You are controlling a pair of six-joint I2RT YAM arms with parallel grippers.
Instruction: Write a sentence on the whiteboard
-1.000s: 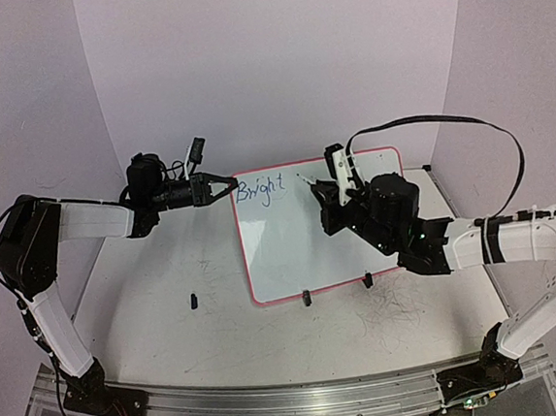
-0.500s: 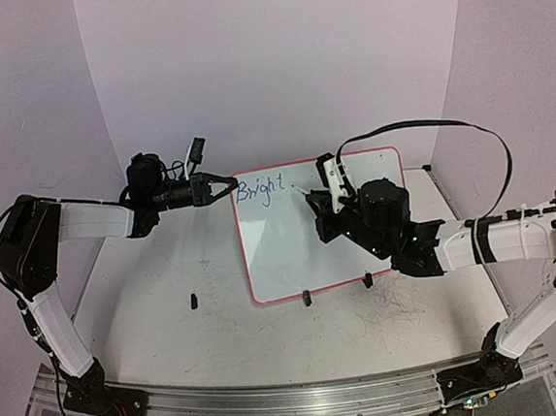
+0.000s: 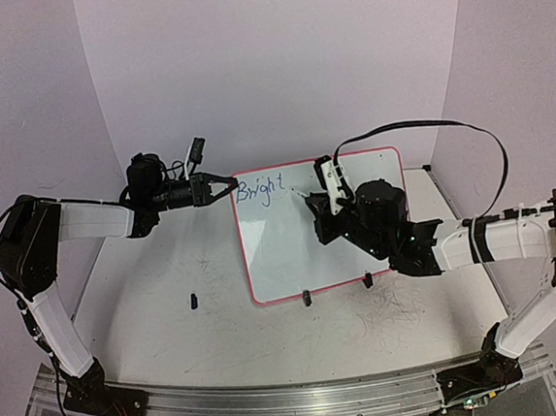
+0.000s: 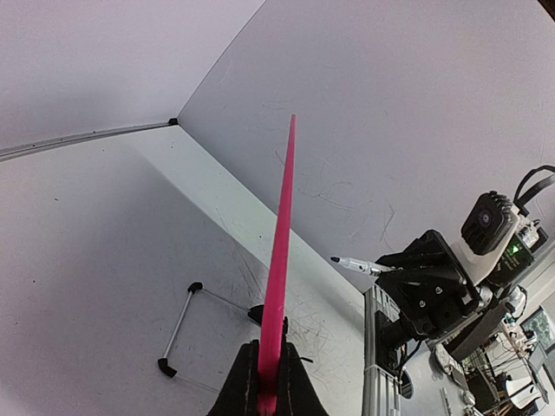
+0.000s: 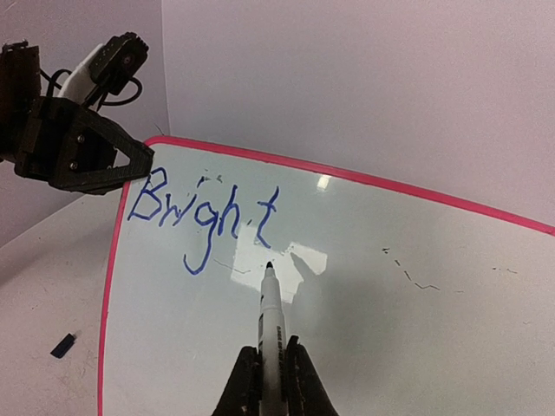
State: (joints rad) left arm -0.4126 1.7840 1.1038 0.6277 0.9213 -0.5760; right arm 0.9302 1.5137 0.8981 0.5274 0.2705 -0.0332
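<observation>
Whiteboard (image 3: 292,255) lies on the table (image 3: 171,324) right of centre, with two black clip feet (image 3: 306,298) at its near rim. Over its middle, the right gripper (image 3: 328,204) has its fingers clamped on a marker (image 5: 272,321), the tip just under the "t" of the sentence (image 5: 204,217), which reads only "Bright". At the far left corner, the left gripper (image 3: 224,186) pinches the pink rim.

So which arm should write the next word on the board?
Right arm: the right fingers grip the marker, tip right by "Bright" on the whiteboard. The left fingers only clamp its rim.
</observation>
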